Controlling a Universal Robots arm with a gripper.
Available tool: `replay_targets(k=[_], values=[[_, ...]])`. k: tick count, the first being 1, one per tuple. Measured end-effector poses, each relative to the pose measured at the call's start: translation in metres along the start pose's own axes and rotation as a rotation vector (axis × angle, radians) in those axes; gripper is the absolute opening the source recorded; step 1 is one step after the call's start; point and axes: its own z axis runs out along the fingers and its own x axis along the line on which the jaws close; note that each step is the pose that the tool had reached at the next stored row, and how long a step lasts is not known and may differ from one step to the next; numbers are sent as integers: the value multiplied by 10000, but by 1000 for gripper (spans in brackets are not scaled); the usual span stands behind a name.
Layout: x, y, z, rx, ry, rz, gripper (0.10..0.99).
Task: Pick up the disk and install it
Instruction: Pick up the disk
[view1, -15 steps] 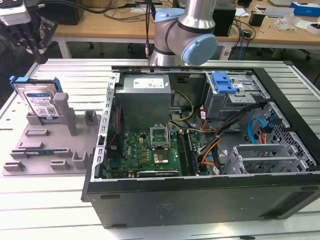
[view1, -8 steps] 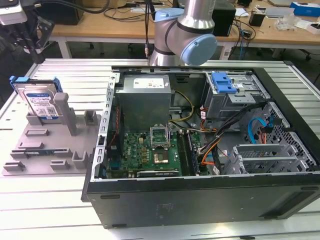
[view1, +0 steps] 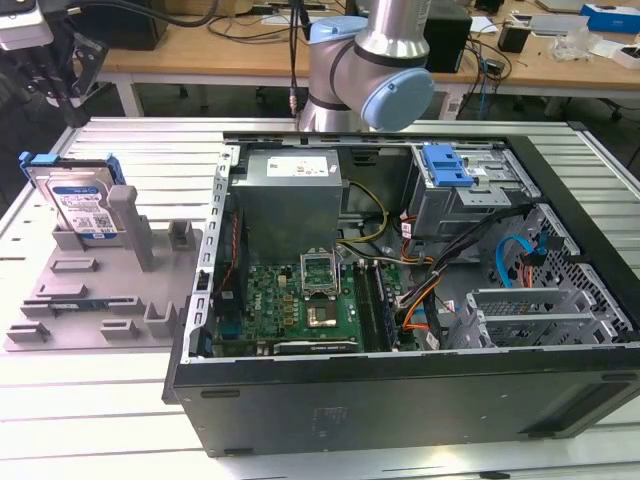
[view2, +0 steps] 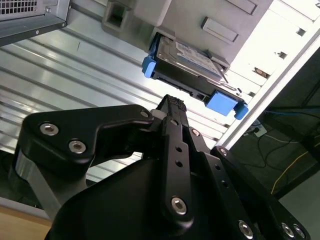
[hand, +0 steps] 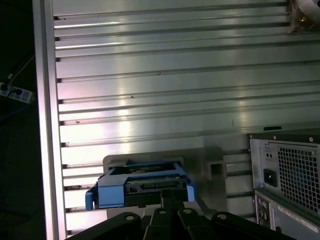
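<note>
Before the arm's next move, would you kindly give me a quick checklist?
1. Disk standing upright in the grey fixture tray: ok.
2. Gripper apart from the disk, holding nothing: ok.
3. Gripper open for a grasp: not ok, it looks shut.
4. Gripper pointed at the disk's edge in both wrist views: ok.
5. Free bay in the computer case: cannot tell.

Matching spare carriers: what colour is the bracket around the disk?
Bright blue; the second wrist view shows the bracket around the disk best.
</note>
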Motion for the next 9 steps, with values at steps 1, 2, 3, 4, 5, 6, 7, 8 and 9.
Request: replay_targets(k=[1, 2, 3, 4, 5, 6, 7, 8, 9], values=[[2, 0, 0, 0, 0, 1, 106], [5, 0, 0, 0, 0, 0, 106], [8, -1, 0, 0, -1, 1, 106], [11, -1, 0, 0, -1, 0, 106], [15, -1, 0, 0, 0, 1, 106], [17, -1, 0, 0, -1, 1, 106], [17, -1, 0, 1, 2, -2, 106], [18, -1, 0, 1, 37, -78, 106], [17, -1, 0, 2, 119, -238, 106]])
